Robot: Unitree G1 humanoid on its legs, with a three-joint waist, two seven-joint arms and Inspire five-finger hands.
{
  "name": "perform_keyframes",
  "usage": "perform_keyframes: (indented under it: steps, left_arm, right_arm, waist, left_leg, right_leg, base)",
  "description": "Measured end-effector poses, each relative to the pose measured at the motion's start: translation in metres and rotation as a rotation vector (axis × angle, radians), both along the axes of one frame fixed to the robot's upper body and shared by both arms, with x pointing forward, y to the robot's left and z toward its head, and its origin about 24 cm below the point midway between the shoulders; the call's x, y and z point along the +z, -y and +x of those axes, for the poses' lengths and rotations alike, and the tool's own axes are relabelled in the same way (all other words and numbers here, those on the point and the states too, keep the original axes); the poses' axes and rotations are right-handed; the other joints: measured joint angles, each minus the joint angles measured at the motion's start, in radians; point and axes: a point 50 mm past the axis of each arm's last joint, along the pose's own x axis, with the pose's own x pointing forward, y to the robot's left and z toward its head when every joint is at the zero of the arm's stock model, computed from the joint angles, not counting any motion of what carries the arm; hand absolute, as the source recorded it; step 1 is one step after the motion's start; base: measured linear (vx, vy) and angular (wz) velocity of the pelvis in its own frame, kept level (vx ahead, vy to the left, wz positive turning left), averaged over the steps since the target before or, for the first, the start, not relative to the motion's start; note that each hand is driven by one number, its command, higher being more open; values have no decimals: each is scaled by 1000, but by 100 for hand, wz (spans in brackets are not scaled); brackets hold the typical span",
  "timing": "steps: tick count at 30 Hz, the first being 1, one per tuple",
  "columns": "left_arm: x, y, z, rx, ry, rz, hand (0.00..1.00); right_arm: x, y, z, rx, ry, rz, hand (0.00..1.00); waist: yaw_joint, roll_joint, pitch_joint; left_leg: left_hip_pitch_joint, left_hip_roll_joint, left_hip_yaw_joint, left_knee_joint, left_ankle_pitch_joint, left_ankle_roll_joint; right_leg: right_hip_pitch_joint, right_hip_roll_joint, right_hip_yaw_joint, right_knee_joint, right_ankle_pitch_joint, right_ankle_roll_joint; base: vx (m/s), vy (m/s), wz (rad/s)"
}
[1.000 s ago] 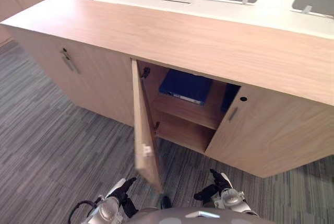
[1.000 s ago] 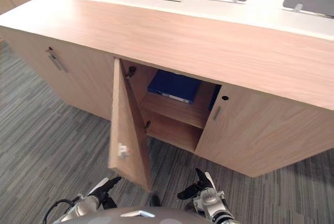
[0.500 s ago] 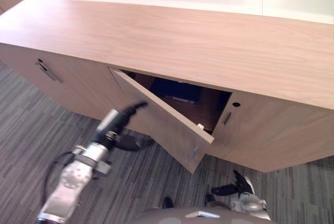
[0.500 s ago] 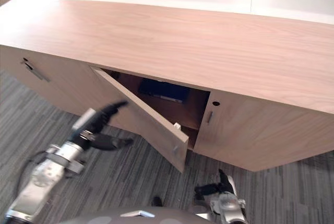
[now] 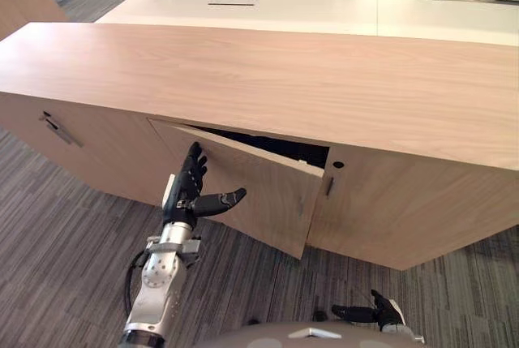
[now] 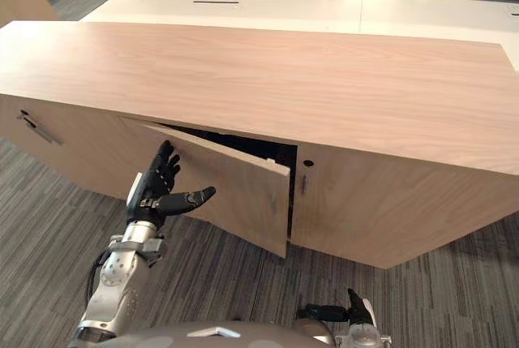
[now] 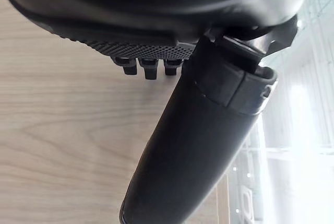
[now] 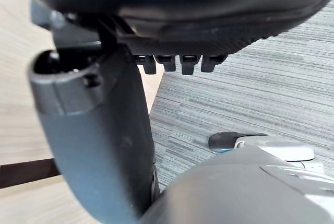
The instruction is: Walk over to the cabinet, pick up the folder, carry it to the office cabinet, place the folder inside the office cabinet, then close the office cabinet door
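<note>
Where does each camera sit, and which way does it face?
Left eye view: head, down at the office cabinet and its ajar door; left robot hand open at the door, right robot hand low.
Right eye view: head, beside it; shares that scene.
Left wrist view: left wrist, along its robot hand onto the door.
Right wrist view: right wrist, past its robot hand onto carpet.

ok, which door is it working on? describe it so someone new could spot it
Find the long wood cabinet along the grey carpet. In its front, the middle door is the one: hinged on its left, it stands ajar with a dark gap behind it, the left hand open at its face. Its left neighbour and right neighbour sit flush shut.
</note>
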Motion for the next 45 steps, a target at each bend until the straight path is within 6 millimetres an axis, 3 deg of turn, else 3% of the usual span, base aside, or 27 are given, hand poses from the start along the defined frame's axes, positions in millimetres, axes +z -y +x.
perform_keyframes:
  steps: [8,13,25,30,35,40,45]
  left_arm:
    - [-16,8,5,-7,-80,43,100]
    - [-39,27,2,-66,-207,60,100]
    - [-54,35,-4,-101,-285,49,100]
    - [-83,30,-30,-128,-436,71,100]
    - [-114,8,-61,-35,-622,104,100]
    - [-143,-21,-103,121,-839,116,100]
    - [-162,-31,-141,231,-1018,92,100]
  right_arm:
    - [-1,0,-4,-40,-2,7,100]
    - [-1,-1,-4,-49,-2,3,100]
    - [-2,-3,-4,-79,-2,10,100]
    - [-3,-6,-7,-130,0,32,100]
    - [-3,-7,-7,-140,3,38,100]
    - [-4,-6,-10,-211,5,53,100]
    - [-5,-6,-10,-217,0,49,100]
  waist:
    - [-11,0,-5]
    - [-31,-5,-9]
    - [-46,-17,-17]
    - [-54,-32,-26]
    - [-48,-39,-30]
    - [-23,-40,-31]
    - [0,-48,-30]
  left_leg:
    - [-5,6,23,5,-1,-2]
    - [-9,5,31,3,-1,-2]
    - [-21,5,44,0,-1,-2]
    - [-21,13,64,-4,-3,-4]
    - [-20,18,70,-2,-4,-5]
    - [-21,22,73,7,-5,-8]
    - [-23,26,71,20,-9,-12]
  right_leg:
    - [2,6,21,-35,28,-1]
    - [1,5,26,-50,37,0]
    - [-13,10,41,-61,47,0]
    - [-23,20,56,-62,51,-1]
    - [-24,25,62,-62,53,-4]
    - [-23,28,66,-61,56,-9]
    - [-20,31,65,-60,57,-10]
  base:
    - [-28,-12,-9]
    - [-14,-8,-4]
    - [-5,-5,-4]
    - [5,-37,-13]
    - [-13,-36,-3]
    - [-38,-31,-2]
    - [-17,-18,0]
